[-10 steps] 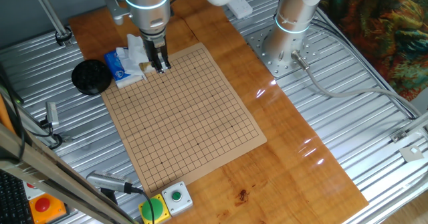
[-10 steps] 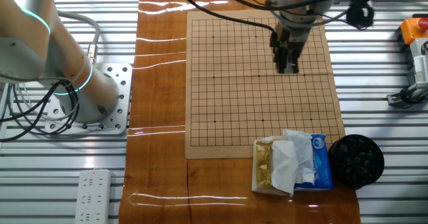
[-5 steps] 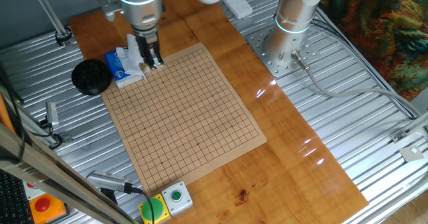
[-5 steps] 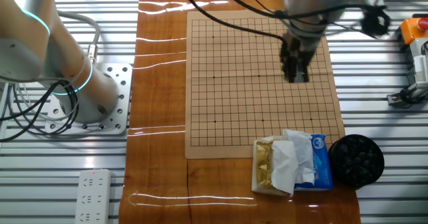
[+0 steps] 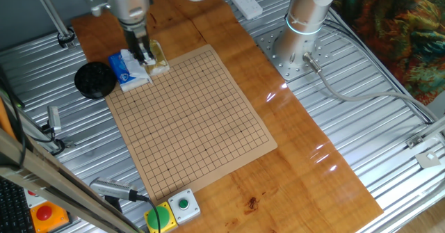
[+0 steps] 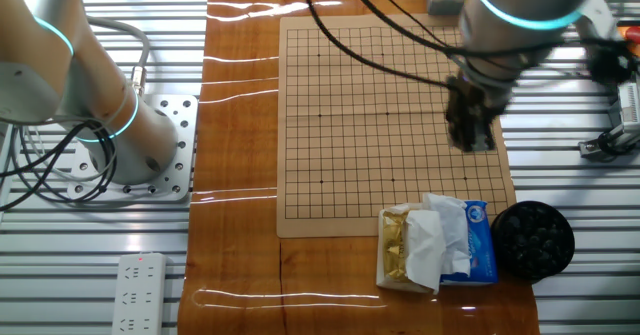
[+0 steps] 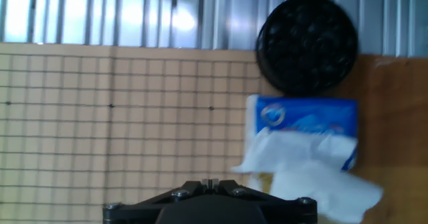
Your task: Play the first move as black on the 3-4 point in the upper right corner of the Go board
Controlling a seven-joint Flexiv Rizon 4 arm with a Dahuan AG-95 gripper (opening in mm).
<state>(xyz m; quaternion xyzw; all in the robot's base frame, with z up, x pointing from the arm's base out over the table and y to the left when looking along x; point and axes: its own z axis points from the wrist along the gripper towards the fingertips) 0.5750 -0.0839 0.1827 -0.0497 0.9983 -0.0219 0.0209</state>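
The pale-tan Go board point(image 5: 188, 122) lies on the orange-brown tabletop and shows no stones; it also appears in the other fixed view point(image 6: 385, 115) and the hand view point(image 7: 100, 117). A round black bowl of black stones point(image 5: 94, 79) stands off the board's corner, also in the other fixed view point(image 6: 533, 240) and the hand view point(image 7: 306, 43). My gripper point(image 5: 142, 52) hovers at the board's edge near the tissue pack, also seen in the other fixed view point(image 6: 470, 135). In the hand view my gripper point(image 7: 208, 182) has its jaws together, with nothing seen between them.
A blue tissue pack point(image 5: 125, 69) with white tissue and a yellowish box lies between board and bowl, also in the other fixed view point(image 6: 465, 240). A green and yellow button box point(image 5: 174, 209) sits at the near board corner. The arm's base point(image 5: 299, 49) and a power strip point(image 6: 138, 295) stand beside the tabletop.
My gripper has moved a little closer to the tissue pack and bowl. Its jaws stay together.
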